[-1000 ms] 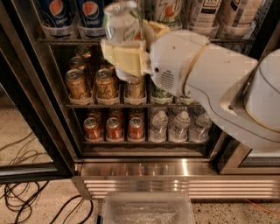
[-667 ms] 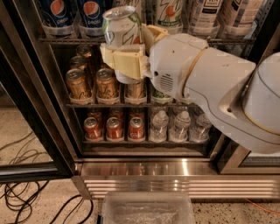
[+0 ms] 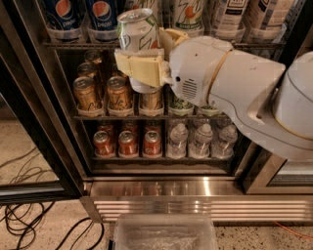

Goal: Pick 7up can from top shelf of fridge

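My gripper (image 3: 142, 68) is shut on the 7up can (image 3: 138, 34), a pale silver can with green lettering. Its cream fingers (image 3: 137, 67) wrap the can's lower half. The can is upright and held clear of the fridge's (image 3: 205, 188) top shelf (image 3: 63, 44), in front of the rows of cans. Another 7up can (image 3: 188, 13) stands on the top shelf behind my white arm. Two blue Pepsi cans (image 3: 66, 14) stand at the shelf's left.
Gold cans (image 3: 87, 93) fill the middle rack, red cans (image 3: 128, 142) and water bottles (image 3: 201, 139) the bottom rack. The open glass door's dark frame (image 3: 39, 112) is at the left. Black cables (image 3: 24, 224) lie on the floor. A clear plastic bin (image 3: 164, 234) sits below.
My gripper has barely moved the 7up can; the can still shows in front of the racks.
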